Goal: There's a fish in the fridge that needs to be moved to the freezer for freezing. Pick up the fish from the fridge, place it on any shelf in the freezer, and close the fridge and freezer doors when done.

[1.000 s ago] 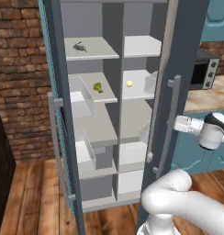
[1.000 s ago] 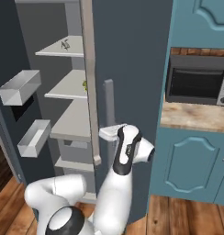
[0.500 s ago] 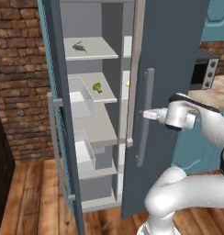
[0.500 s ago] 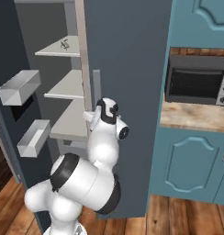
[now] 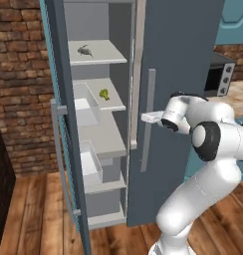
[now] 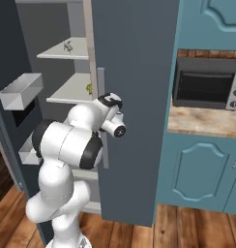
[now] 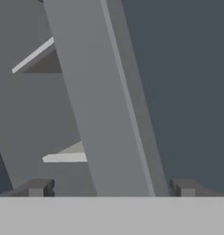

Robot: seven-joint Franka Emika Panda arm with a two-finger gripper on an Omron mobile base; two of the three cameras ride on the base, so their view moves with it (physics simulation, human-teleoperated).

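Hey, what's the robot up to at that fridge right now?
The white arm has its tool against the front of the right-hand door, which is swung most of the way across the compartment. The left door stands wide open. The fish lies on the top shelf, with the broccoli a shelf below.
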